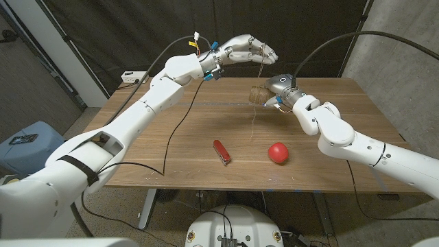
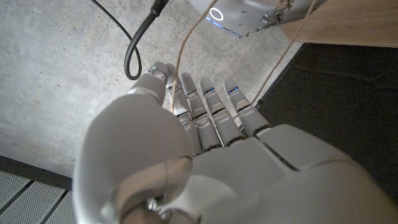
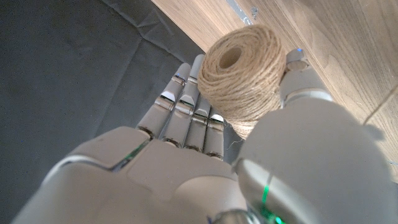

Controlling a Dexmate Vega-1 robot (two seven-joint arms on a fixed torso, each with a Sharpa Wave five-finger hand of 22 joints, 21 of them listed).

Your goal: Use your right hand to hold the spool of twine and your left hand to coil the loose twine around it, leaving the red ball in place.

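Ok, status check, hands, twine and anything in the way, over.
Right hand grips the spool above the table. Left hand raised, pinching the loose twine. Red ball and red pocket knife lie clear.

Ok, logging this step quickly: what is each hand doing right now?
Left hand: raised above the table, pinching the loose twine.
Right hand: gripping the spool of twine.

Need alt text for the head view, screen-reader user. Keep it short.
The robot's right hand holds a spool of twine above a wooden table, while its left hand holds a loose strand of twine raised above it. A red ball and a red pocket knife lie on the table's near part.
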